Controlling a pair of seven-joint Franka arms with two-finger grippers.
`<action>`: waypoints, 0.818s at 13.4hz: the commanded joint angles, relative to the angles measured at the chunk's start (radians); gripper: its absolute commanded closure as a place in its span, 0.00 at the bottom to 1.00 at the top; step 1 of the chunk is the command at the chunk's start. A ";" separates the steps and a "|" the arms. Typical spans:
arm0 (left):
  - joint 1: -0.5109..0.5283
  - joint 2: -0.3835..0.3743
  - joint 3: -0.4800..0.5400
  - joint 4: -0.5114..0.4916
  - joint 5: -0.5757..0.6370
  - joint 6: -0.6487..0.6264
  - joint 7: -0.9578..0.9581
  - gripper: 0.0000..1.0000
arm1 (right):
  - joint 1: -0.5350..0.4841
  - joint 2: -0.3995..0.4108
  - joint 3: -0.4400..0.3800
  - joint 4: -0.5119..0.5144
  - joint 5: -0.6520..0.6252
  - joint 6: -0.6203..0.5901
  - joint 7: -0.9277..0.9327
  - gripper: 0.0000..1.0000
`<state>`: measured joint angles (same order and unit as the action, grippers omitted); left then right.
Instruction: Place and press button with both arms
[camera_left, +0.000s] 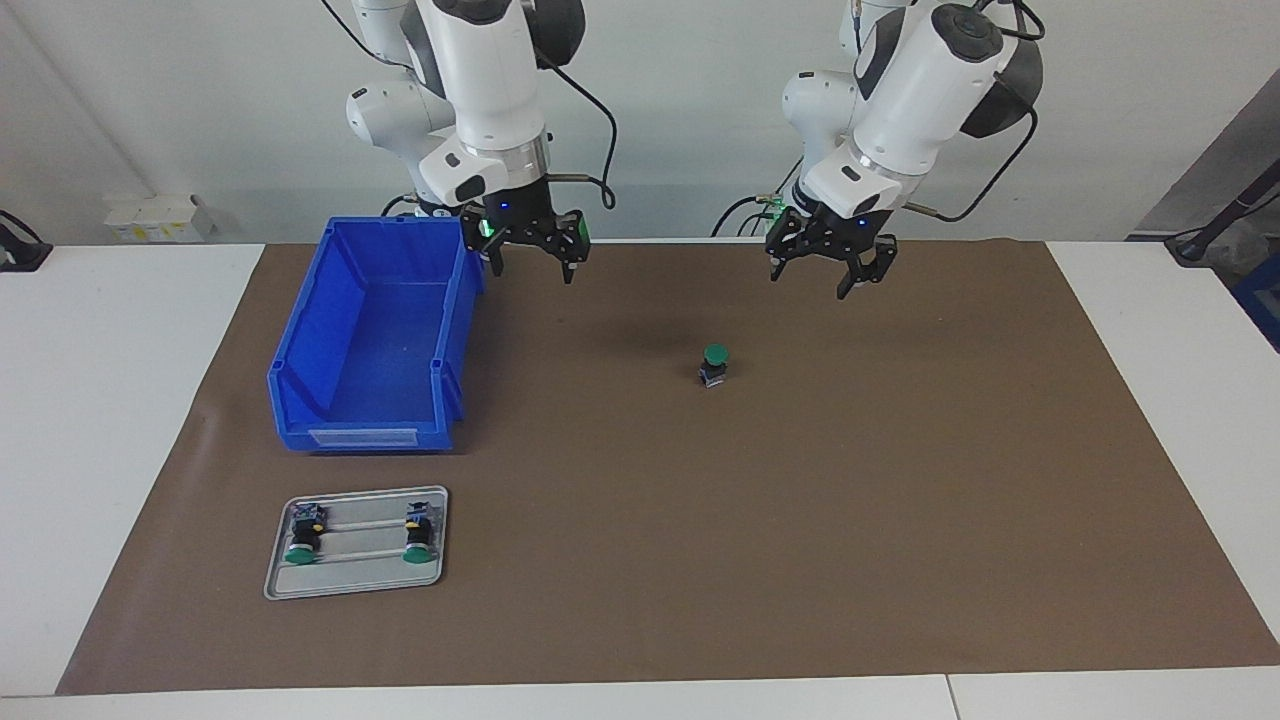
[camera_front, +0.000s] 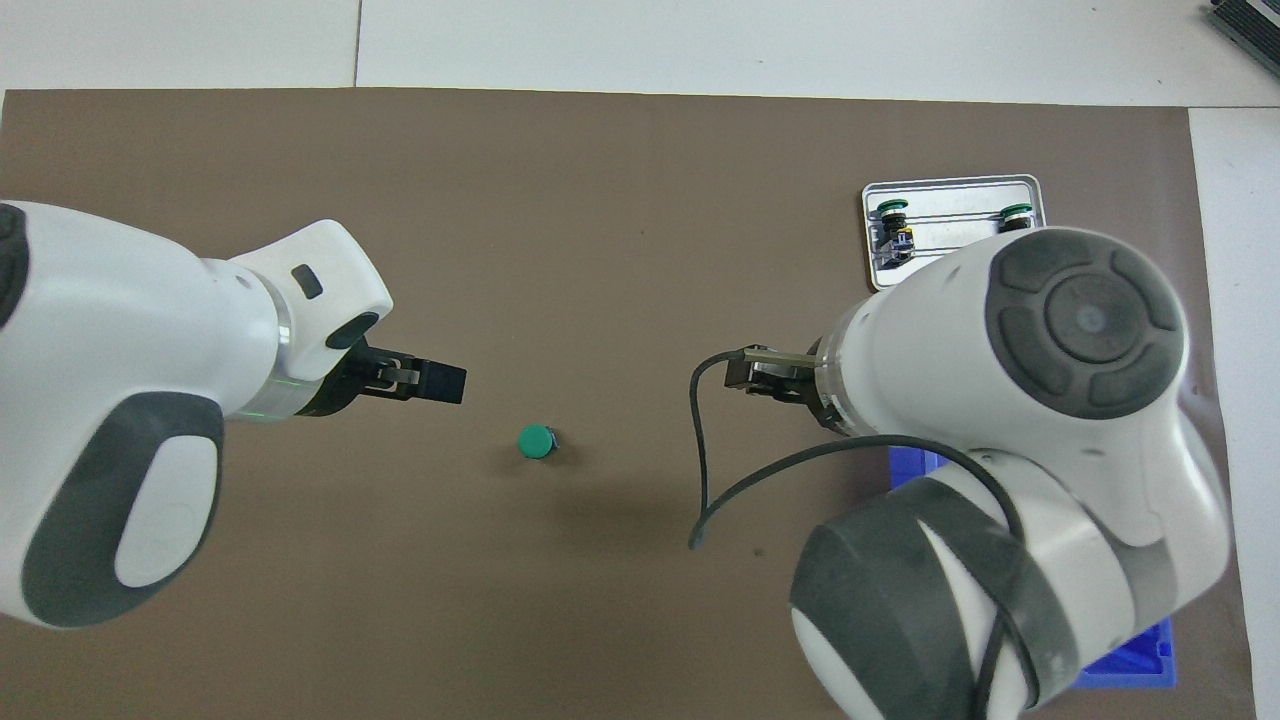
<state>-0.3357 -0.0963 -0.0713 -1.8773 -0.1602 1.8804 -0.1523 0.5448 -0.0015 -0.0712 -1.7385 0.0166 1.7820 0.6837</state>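
Observation:
The button (camera_left: 714, 365) stands upright on the brown mat with its green cap (camera_front: 537, 441) up, and nothing touches it. My left gripper (camera_left: 812, 280) hangs open in the air over bare mat, off to the left arm's end from the button; in the overhead view only its black tip (camera_front: 440, 382) shows. My right gripper (camera_left: 533, 270) hangs open over the mat beside the blue bin's corner, holding nothing. In the overhead view its fingers stick out from under the right arm's own body.
A blue bin (camera_left: 360, 415) stands toward the right arm's end, largely hidden under the right arm in the overhead view (camera_front: 1130, 660). Farther from the robots than the bin lies a grey tray (camera_left: 365, 570) (camera_front: 955, 195) with two more green-capped buttons (camera_left: 303, 535) (camera_left: 418, 532) lying on it.

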 joint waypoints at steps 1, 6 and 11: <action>-0.133 0.019 0.010 -0.048 0.115 0.095 -0.198 0.05 | 0.039 0.006 -0.004 -0.058 0.025 0.075 0.055 0.00; -0.180 0.136 0.010 -0.049 0.120 0.221 -0.300 0.41 | 0.032 0.008 -0.005 -0.093 0.028 0.110 -0.021 0.00; -0.183 0.133 0.010 -0.132 0.123 0.275 -0.300 0.80 | -0.058 -0.052 -0.005 -0.093 0.028 -0.005 -0.159 0.00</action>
<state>-0.5032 0.0639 -0.0726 -1.9521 -0.0611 2.1245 -0.4308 0.5069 -0.0100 -0.0798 -1.8092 0.0280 1.8154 0.5648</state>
